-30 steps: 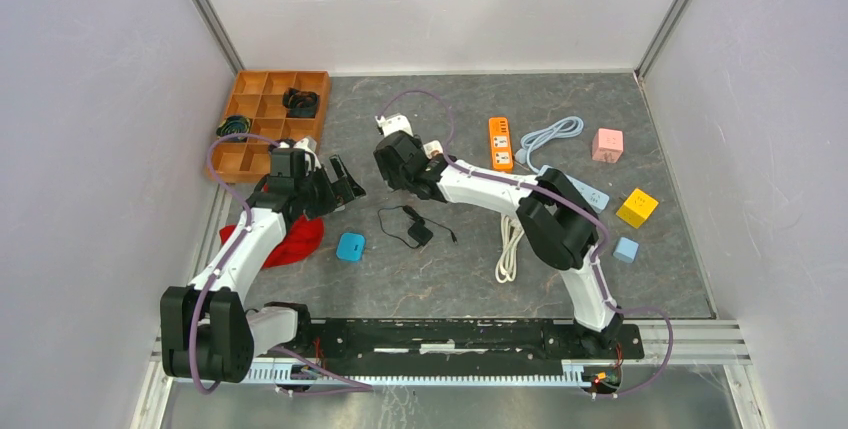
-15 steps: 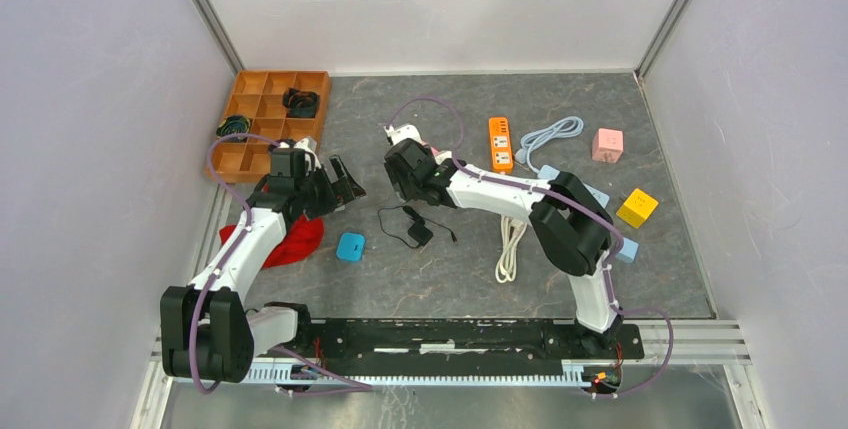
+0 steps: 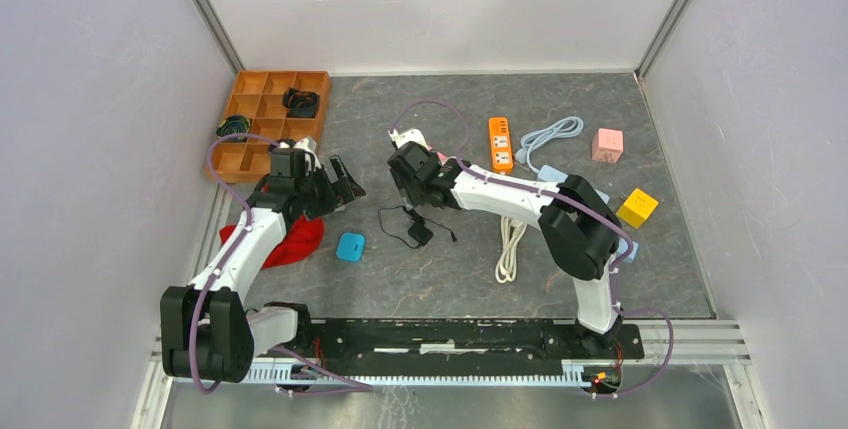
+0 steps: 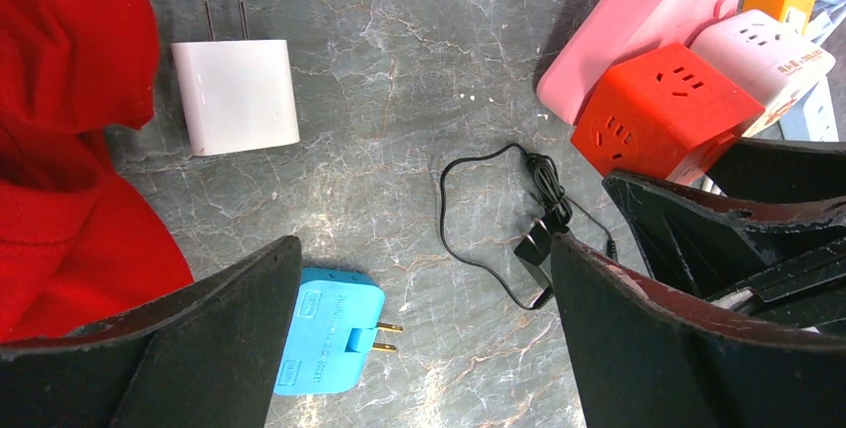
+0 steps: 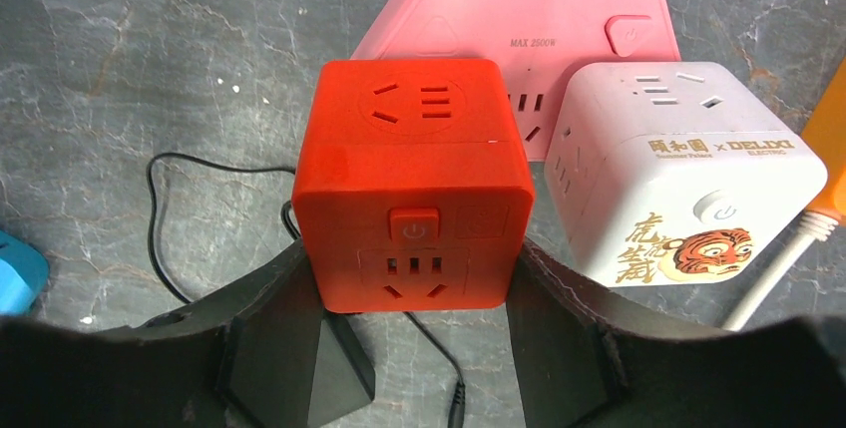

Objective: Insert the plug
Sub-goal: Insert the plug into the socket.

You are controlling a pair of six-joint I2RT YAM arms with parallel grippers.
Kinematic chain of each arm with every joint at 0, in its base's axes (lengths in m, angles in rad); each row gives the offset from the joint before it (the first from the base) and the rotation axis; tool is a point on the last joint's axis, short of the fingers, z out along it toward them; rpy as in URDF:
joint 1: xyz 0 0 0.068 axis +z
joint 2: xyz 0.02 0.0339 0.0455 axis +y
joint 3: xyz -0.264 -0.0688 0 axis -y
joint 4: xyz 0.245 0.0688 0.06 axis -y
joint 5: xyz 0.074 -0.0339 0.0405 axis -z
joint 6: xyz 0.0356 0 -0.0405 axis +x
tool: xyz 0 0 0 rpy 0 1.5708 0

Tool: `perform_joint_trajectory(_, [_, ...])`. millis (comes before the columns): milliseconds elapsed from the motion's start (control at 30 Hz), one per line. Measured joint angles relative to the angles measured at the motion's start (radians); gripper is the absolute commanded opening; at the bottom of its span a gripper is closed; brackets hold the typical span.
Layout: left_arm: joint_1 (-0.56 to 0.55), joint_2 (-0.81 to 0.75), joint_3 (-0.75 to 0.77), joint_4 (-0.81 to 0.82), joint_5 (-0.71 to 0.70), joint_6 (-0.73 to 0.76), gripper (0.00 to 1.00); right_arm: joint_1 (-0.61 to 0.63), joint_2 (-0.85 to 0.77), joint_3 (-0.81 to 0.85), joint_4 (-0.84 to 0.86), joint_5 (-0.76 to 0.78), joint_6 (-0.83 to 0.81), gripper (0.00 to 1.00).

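Red socket cube (image 5: 411,189) clamped in right end effector (image 5: 414,283); left end effector (image 4: 424,248) agape, empty; wooden tray (image 3: 255,109) holds cables (image 3: 301,101)

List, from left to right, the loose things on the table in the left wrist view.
red cloth → white charger → blue plug → black adapter with its thin cable → pink power strip → white cube socket
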Motion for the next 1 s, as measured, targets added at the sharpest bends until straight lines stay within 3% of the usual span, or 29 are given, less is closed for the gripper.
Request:
perform_joint_trajectory(67, [0.0,0.0,0.0,0.0,-0.001,0.0,1.0,0.001,-0.009,-0.004,-0.018,-0.001,0.0,0.44])
perform_joint_trajectory(233, [0.0,0.0,0.0,0.0,-0.001,0.0,1.0,0.001,-0.011,-0.004,-0.026,-0.001,0.0,0.46])
perform_joint_trajectory(367, [0.0,0.0,0.0,0.0,-0.001,0.0,1.0,0.001,-0.011,-0.004,-0.026,-0.001,0.0,0.56])
perform_joint_trajectory(567, [0.0,0.0,0.0,0.0,-0.003,0.0,1.0,0.001,-0.011,-0.004,-0.022,0.002,-0.011,0.57])
perform_joint_trajectory(1000, [0.0,0.0,0.0,-0.005,-0.024,0.0,1.0,0.0,-0.011,0.032,-0.03,0.019,-0.083,0.77])
